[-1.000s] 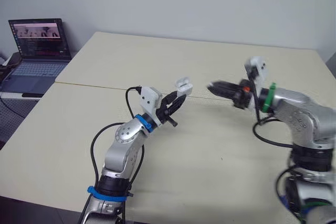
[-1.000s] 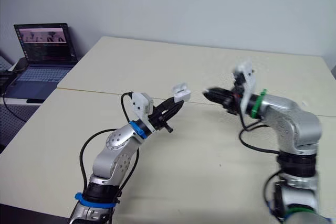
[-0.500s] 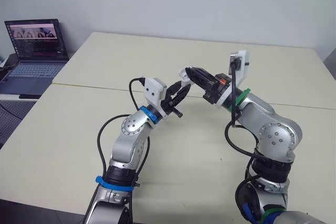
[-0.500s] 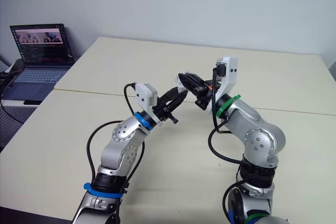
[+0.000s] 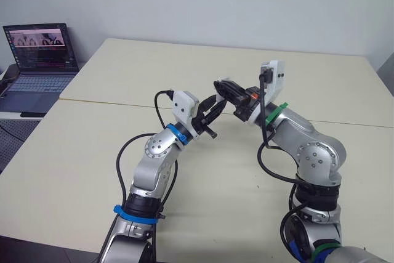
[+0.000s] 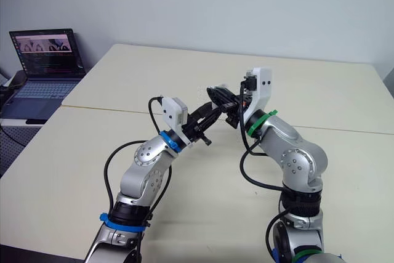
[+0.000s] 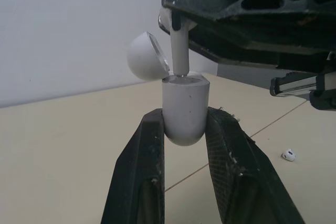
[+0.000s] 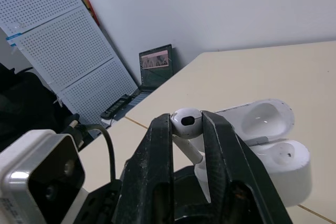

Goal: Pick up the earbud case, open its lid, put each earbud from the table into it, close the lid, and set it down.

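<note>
My left gripper (image 7: 185, 125) is shut on the white earbud case (image 7: 184, 107), held upright above the table with its lid (image 7: 146, 56) open. My right gripper (image 8: 186, 122) is shut on a white earbud (image 8: 186, 119). It holds the earbud right over the case (image 8: 278, 162), with the stem (image 7: 179, 51) reaching down to the case's open top. In the left eye view both grippers meet over the middle of the table, the right gripper (image 5: 225, 86) above the left gripper (image 5: 212, 104). A second earbud (image 7: 287, 155) lies on the table.
The beige table (image 5: 246, 170) has a seam running across it under the arms. An open laptop (image 5: 38, 53) stands on a lower surface at the far left. A white perforated panel (image 8: 58, 51) stands beside the laptop.
My right gripper has swung left from the right side of the table to the case and now holds its earbud over the open case. The left arm rose slightly.
</note>
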Tool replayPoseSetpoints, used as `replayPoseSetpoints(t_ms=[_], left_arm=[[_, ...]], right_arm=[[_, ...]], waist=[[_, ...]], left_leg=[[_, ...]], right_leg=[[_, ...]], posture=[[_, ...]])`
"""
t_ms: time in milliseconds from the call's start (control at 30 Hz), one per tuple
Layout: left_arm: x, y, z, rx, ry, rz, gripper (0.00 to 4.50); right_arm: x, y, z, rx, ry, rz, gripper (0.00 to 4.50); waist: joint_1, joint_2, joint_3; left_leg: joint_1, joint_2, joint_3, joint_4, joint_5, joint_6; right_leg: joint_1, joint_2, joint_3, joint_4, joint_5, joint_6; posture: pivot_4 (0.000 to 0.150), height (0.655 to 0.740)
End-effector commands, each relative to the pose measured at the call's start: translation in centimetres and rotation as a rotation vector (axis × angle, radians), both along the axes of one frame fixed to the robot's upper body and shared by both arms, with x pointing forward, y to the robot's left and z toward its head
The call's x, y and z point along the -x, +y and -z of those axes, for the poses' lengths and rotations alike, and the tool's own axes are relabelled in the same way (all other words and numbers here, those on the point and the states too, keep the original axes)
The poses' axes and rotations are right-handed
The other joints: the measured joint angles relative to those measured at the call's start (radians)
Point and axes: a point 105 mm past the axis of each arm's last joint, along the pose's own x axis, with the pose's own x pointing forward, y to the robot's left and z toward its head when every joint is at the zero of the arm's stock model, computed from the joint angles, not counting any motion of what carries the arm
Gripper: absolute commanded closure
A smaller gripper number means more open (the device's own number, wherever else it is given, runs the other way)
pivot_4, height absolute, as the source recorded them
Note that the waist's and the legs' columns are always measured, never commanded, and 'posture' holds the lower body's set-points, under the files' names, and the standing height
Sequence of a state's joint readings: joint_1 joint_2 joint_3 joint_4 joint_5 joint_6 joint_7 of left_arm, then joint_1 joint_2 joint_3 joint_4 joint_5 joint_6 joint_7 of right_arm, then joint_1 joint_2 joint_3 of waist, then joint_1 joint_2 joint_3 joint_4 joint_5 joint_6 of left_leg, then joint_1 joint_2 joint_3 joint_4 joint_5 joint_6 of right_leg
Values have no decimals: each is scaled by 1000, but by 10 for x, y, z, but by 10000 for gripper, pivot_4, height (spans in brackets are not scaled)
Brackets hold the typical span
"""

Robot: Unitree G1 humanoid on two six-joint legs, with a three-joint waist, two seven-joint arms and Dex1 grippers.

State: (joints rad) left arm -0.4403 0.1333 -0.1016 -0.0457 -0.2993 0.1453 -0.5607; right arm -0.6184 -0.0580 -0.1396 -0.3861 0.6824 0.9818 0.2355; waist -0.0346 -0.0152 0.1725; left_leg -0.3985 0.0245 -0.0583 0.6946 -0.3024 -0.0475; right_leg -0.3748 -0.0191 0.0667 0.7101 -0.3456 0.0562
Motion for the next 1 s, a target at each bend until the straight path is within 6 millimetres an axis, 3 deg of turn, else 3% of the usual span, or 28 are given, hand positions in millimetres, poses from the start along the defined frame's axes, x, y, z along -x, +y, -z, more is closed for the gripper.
replayPoseSetpoints(t_ms=[33, 467, 733, 867, 1000], left_arm=[[7, -2, -19, 18, -79, 15, 37530], [8, -3, -20, 22, -78, 21, 37530], [8, -2, -20, 22, -75, 19, 37530], [7, -1, -18, 22, -66, 14, 37530], [6, 6, -8, 13, -36, -9, 37530]], right_arm=[[-1, -4, -4, -3, -26, 29, 40930], [-4, -10, 8, 23, 9, 52, 40930], [-7, -13, 10, 26, 10, 74, 13589], [-9, -20, 4, -8, -11, 84, 13589], [2, -29, -26, -81, -110, 22, 13589]], waist=[[0, 0, 0], [0, 0, 0], [0, 0, 0], [0, 0, 0], [1, 0, 0]], left_leg=[[0, 0, 0, 0, 0, 0], [0, 0, 0, 0, 0, 0], [-1, 0, 0, -1, 0, 0], [-1, 0, 0, -1, 0, 0], [-1, 0, 0, -2, 0, 0]], right_leg=[[0, 0, 0, 0, 0, 0], [0, 0, 0, -1, 0, 0], [0, 0, 0, -2, 0, 0], [0, 0, 0, -3, 0, 0], [0, 0, 0, -4, 0, 0]], posture=[[1500, 7400], [1500, 7400], [1500, 7400], [1500, 7400], [1500, 7400]])
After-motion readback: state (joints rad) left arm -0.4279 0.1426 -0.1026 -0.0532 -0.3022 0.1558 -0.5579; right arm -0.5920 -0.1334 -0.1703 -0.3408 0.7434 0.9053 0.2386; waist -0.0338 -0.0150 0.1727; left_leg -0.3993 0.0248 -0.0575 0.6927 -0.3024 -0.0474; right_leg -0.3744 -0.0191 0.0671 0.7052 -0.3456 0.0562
